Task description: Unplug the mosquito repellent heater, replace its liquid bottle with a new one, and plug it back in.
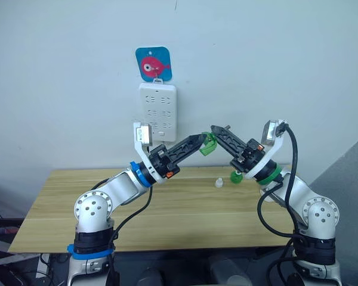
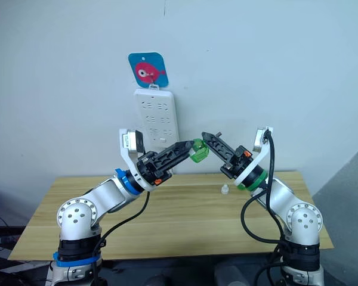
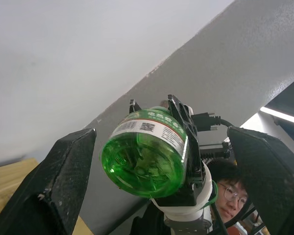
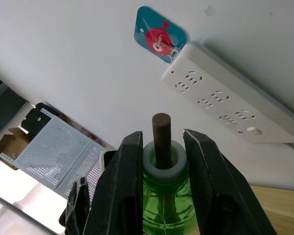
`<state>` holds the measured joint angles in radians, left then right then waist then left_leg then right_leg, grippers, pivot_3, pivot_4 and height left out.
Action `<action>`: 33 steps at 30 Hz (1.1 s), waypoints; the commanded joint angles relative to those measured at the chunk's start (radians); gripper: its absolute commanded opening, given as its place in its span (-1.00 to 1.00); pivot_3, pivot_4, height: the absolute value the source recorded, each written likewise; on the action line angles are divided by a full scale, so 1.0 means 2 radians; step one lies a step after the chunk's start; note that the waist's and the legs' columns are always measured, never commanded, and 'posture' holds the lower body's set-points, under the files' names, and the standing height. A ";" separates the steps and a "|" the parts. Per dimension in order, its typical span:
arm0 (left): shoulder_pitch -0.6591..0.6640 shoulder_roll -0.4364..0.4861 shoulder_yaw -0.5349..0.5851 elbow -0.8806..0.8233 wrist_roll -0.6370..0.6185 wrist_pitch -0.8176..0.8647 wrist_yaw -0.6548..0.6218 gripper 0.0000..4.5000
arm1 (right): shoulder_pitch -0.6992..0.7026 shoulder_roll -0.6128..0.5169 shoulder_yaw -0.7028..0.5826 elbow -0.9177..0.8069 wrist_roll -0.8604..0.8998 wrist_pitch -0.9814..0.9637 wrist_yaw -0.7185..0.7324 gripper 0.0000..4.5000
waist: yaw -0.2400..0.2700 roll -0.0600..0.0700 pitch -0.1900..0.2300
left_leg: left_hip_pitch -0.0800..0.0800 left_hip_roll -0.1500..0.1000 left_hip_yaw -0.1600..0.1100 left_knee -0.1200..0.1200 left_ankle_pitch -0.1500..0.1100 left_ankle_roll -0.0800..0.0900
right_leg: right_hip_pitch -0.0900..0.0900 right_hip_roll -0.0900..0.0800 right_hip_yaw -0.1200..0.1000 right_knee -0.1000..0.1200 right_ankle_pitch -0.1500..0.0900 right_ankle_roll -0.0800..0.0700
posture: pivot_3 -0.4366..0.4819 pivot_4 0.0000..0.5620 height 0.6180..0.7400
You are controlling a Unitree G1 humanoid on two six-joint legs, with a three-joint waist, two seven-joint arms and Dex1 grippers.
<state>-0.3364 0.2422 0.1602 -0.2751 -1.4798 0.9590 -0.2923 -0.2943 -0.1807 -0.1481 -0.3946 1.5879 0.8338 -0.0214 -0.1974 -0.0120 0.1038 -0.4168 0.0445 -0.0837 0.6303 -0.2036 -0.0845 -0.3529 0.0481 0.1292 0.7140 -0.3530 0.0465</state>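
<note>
Head view: right gripper (image 1: 218, 136) clamped on green bottle (image 1: 208, 145), left gripper (image 1: 198, 141) meeting it mid-air; white cap (image 1: 218, 183) on table (image 1: 59, 208) at 6 o'clock below. Left wrist view: fingers (image 3: 54, 186) spread wide around bottle base. Right wrist view: brown wick (image 4: 161, 139) upright; power strip (image 4: 225, 100) at 1 o'clock

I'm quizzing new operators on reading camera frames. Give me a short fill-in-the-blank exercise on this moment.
1. The right hand is shut on a ____ liquid bottle.
2. The left hand has its fingers ____ on either side of the bottle's base.
3. The power strip hangs on the wall below a ____ picture.
4. A small clear cap stands on the ____.

Missing words: green; open; fish; table
</note>
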 commanded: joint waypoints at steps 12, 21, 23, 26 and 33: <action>-0.003 0.002 -0.012 -0.004 -0.018 -0.007 -0.003 0.92 | -0.019 -0.007 0.022 -0.036 0.039 -0.035 -0.034 -0.62 | 0.000 0.000 0.000 | 0.000 0.000 0.000 0.000 0.000 0.000 | 0.000 0.000 0.000 0.000 0.000 0.000 | -0.46 -0.88 0.89; -0.005 0.001 -0.005 0.000 -0.029 -0.015 0.007 0.07 | -0.020 -0.018 0.029 -0.035 0.047 -0.043 -0.038 -0.62 | 0.000 0.000 0.000 | 0.000 0.000 0.000 0.000 0.000 0.000 | 0.000 0.000 0.000 0.000 0.000 0.000 | -0.45 -0.88 0.89; -0.005 0.002 -0.006 0.000 -0.031 -0.015 0.008 0.07 | -0.019 -0.021 0.030 -0.033 0.047 -0.043 -0.036 -0.62 | 0.000 0.000 0.000 | 0.000 0.000 0.000 0.000 0.000 0.000 | 0.000 0.000 0.000 0.000 0.000 0.000 | -0.45 -0.88 0.89; -0.002 0.004 -0.006 0.000 -0.031 -0.013 0.005 0.07 | -0.015 -0.024 0.033 -0.033 0.045 -0.045 -0.032 -0.62 | 0.000 0.000 0.000 | 0.000 0.000 0.000 0.000 0.000 0.000 | 0.000 0.000 0.000 0.000 0.000 0.000 | -0.45 -0.88 0.89; -0.001 0.007 -0.006 0.006 -0.033 -0.013 0.001 0.07 | -0.010 -0.028 0.037 -0.034 0.042 -0.048 -0.024 -0.62 | 0.000 0.000 0.000 | 0.000 0.000 0.000 0.000 0.000 0.000 | 0.000 0.000 0.000 0.000 0.000 0.000 | -0.46 -0.89 0.89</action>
<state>-0.3332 0.2508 0.1252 -0.2647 -1.5214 0.9525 -0.2877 -0.3126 -0.2295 -0.0759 -0.4280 1.6633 0.7453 -0.0947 -0.1969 -0.0120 0.1038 -0.4170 0.0445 -0.0834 0.6297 -0.2036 -0.0845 -0.3532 0.0481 0.1297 0.7131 -0.3531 0.0465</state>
